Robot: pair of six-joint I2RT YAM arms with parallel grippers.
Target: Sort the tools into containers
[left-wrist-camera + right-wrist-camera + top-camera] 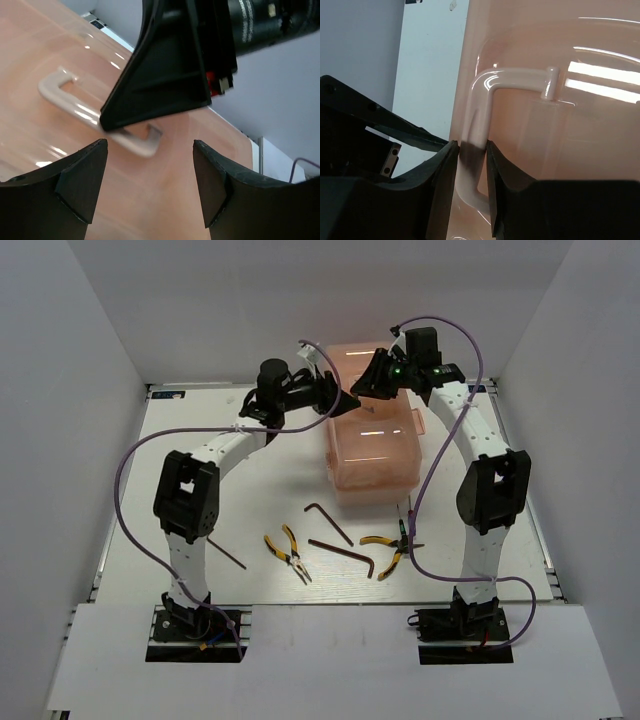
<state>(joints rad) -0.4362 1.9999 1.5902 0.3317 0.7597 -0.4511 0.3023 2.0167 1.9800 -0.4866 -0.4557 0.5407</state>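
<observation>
The right end effector (471, 155) pinches the handle (520, 80) of the pink toolbox (372, 455), likely to open it; the left end effector (150, 182) hovers spread nearby

Salmon-pink translucent plastic toolbox (372, 455) far centre on white table (250, 480). Near side: two dark L-shaped hex keys (335, 525) between yellow-handled pliers (288, 555).

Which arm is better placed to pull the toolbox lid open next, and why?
The right: the right gripper is shut on the lid handle, while the left gripper hangs open above the toolbox, holding nothing.
</observation>
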